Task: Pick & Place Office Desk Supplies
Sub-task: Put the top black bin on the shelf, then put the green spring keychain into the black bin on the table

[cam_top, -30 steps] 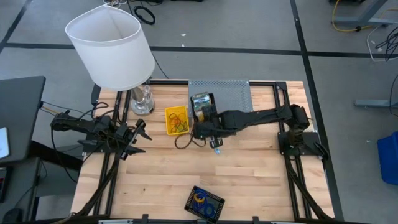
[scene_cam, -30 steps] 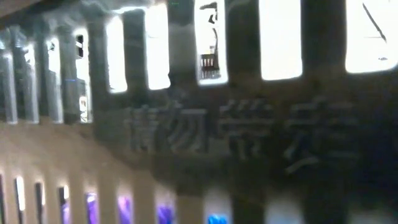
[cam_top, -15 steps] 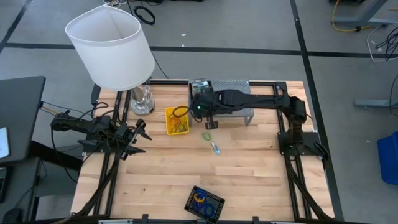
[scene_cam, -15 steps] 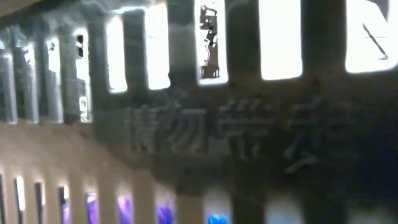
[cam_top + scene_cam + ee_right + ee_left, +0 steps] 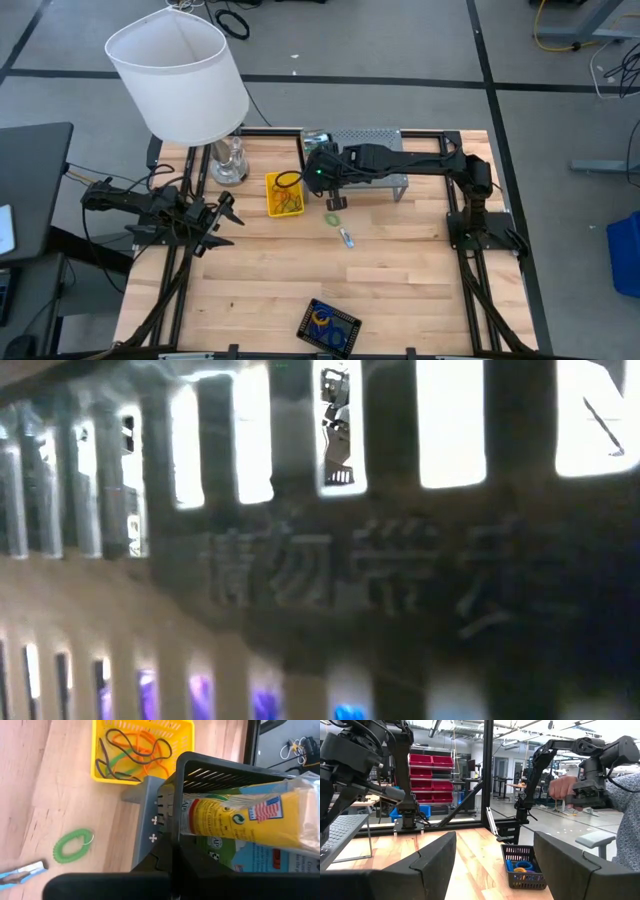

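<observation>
My right gripper (image 5: pixel 337 198) hangs shut above the table, just near of a black bin (image 5: pixel 320 150) that holds yellow crayon boxes (image 5: pixel 240 820). The bin's rim is between its fingers. A yellow basket (image 5: pixel 283 195) to its left holds orange, brown and green rubber bands (image 5: pixel 135 750). A green coil loop (image 5: pixel 333 218) and a blue clip (image 5: pixel 346 238) lie flat on the wood below it. My left gripper (image 5: pixel 232 220) waits open at the table's left edge, nothing between its fingers (image 5: pixel 435 865).
A lamp with a big white shade (image 5: pixel 180 80) stands at the far left. A grey perforated stand (image 5: pixel 370 142) sits at the far edge. A black basket (image 5: pixel 328 325) with blue items stands at the near edge and blocks the low view. A person's hand (image 5: pixel 560 787) shows beyond the table.
My right gripper has gone from over the green coil and blue clip toward the table's far edge, carrying the black bin with it, turning a little and staying shut. The coil and clip lie uncovered where they were.
</observation>
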Robot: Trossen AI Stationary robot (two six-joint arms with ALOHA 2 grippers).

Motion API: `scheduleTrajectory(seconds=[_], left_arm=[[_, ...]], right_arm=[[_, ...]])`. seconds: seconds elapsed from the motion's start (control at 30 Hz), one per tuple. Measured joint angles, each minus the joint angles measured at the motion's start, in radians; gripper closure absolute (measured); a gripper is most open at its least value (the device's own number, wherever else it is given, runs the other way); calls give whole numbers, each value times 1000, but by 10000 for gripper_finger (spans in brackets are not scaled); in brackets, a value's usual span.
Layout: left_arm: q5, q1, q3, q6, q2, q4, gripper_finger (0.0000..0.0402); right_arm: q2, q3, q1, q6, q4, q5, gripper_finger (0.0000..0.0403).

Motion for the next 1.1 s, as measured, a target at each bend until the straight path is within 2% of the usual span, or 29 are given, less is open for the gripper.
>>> scheduleTrajectory(seconds=[0.4,0.87,1.1], left_arm=[[0,0,0,0,0,0,133],[0,0,0,0,0,0,133],[0,0,0,0,0,0,133]], right_arm=[[2,-13,-19,20,-1,4,388],[2,-13,-17,1,-1,16,270],[2,-13,8,-18,-2,112,226]])
